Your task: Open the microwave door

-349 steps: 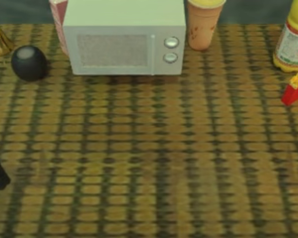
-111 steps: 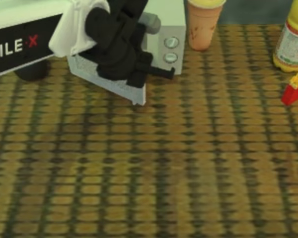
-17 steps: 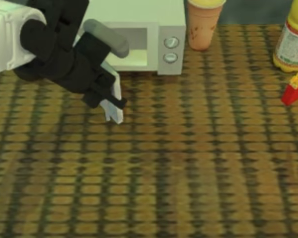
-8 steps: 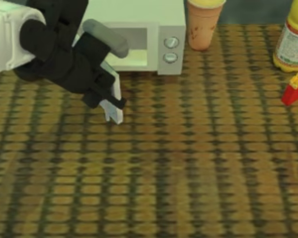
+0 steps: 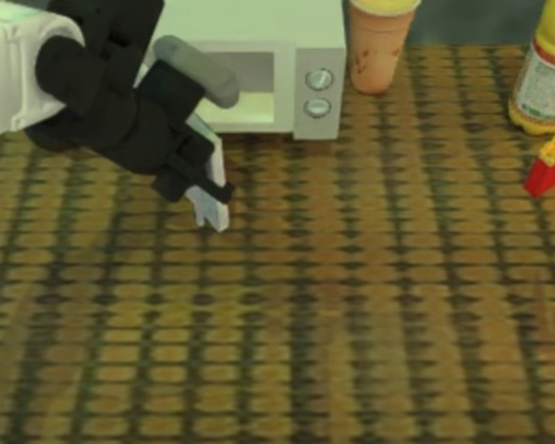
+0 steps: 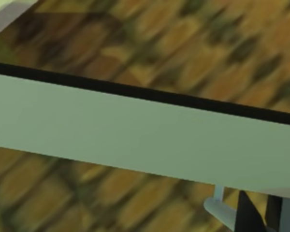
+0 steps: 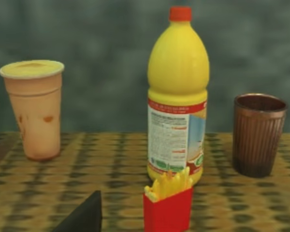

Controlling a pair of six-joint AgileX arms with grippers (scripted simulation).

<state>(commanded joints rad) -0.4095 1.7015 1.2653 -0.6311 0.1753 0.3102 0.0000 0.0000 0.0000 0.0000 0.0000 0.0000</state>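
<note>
left arm: reaches in from the microwave's (image 5: 250,55) left, black wrist angled down | left gripper (image 5: 208,190): pinched onto the free edge of the microwave door (image 5: 213,176) | door: flat pale panel swung out front-left of microwave, boxy cavity exposed | right gripper: black finger at the bottom left of the right wrist view | cup (image 5: 379,42): right of microwave, filled with yellow

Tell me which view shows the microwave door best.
The top view: the microwave door stands swung open in front of the microwave, with the left gripper at its free edge. The left wrist view shows only a pale band of it; the right wrist view shows none.
</note>
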